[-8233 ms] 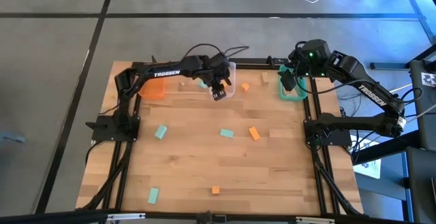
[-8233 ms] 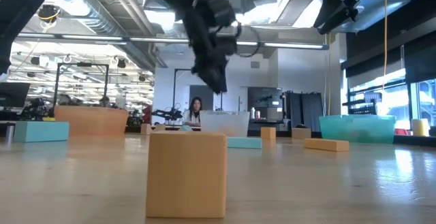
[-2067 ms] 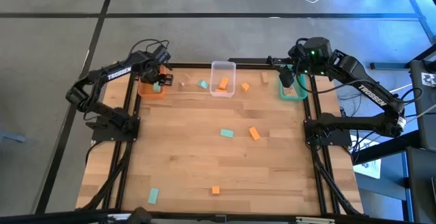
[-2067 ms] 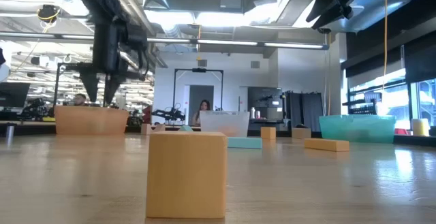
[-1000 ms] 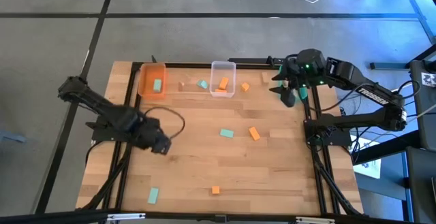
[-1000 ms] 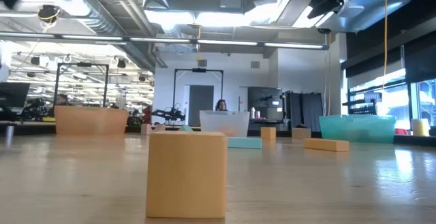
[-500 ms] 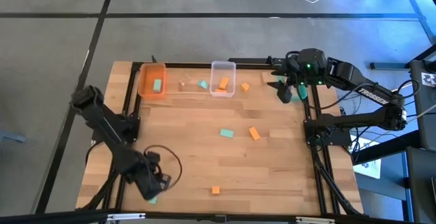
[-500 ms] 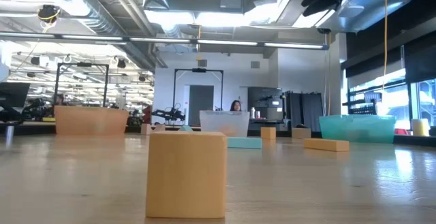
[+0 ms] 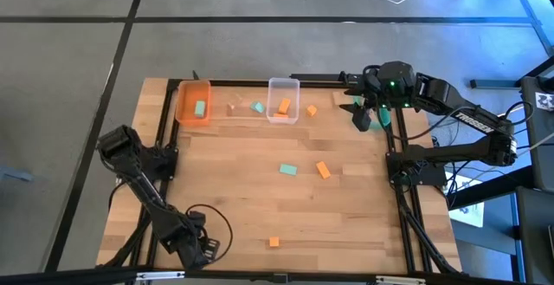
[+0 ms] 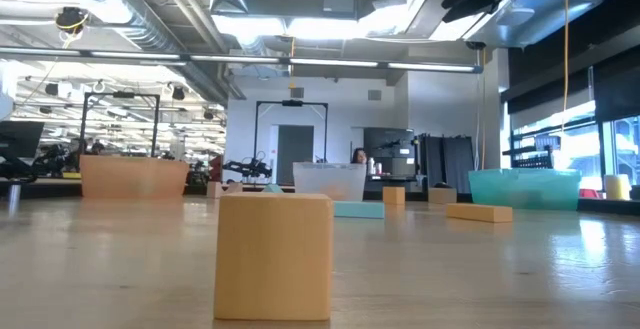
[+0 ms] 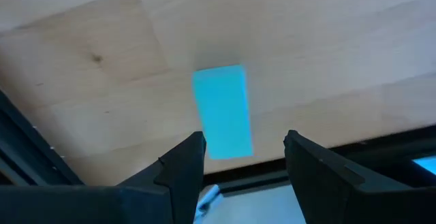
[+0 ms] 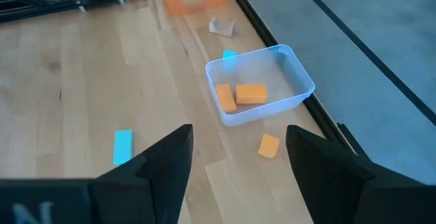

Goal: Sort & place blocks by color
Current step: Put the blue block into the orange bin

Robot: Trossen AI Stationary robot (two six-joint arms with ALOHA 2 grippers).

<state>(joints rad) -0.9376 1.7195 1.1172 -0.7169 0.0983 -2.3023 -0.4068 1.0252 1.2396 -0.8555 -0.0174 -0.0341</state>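
My left gripper (image 9: pixel 197 250) is low over the table's near left corner, open and pointing steeply down. In the left wrist view a mint block (image 11: pixel 223 112) lies flat on the wood, its end showing between my open fingertips (image 11: pixel 244 141); I see no touch. My right gripper (image 9: pixel 362 119) hangs open and high at the far right, nothing between its fingers (image 12: pixel 238 132). The orange bin (image 9: pixel 193 103) holds a mint block (image 9: pixel 200 108). The clear bin (image 12: pixel 262 94) holds two orange blocks. Loose blocks lie flat: mint (image 9: pixel 288 170), orange (image 9: pixel 323 170), orange (image 9: pixel 273 242).
More loose blocks lie along the far edge: mint (image 9: pixel 257 107), wood (image 9: pixel 234 107), orange (image 9: pixel 312 110). The teal bin (image 10: pixel 523 186) stands at the far right, below my right gripper. An orange block (image 10: pixel 273 254) stands close before the low camera. Black frame rails run along the table's left, right and near sides.
My left gripper has swung from the table's far middle toward the near edge and sunk, ending over the mint block at the near left corner. It has stayed open. A mint block has moved into the orange bin.
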